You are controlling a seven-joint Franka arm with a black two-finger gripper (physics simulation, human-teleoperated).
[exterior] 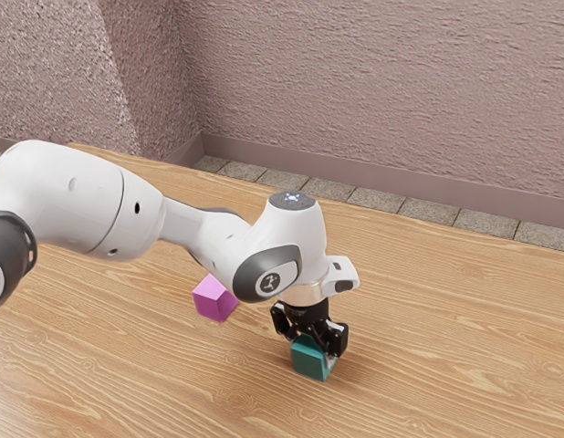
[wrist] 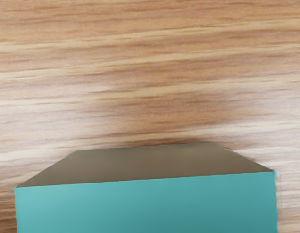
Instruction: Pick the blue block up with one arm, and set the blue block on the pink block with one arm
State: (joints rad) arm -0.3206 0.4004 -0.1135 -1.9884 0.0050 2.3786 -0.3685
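The blue block (exterior: 311,360), teal in colour, rests on the wooden table (exterior: 446,301) near the front. My black gripper (exterior: 310,339) has come straight down over it, and its two fingers press the block's upper part from both sides. The gripper is shut on the block, which still touches the tabletop. In the wrist view the blue block (wrist: 145,206) lies large just under my hand, its own shaded side showing dark beyond the teal face. The pink block (exterior: 214,299), magenta in colour, sits on the table a short way toward the exterior view's left of the gripper, partly behind my arm.
My white arm (exterior: 127,219) reaches in from the exterior view's left, passing over the pink block. A textured wall (exterior: 401,82) with a baseboard and a tiled floor strip run behind the table's far edge.
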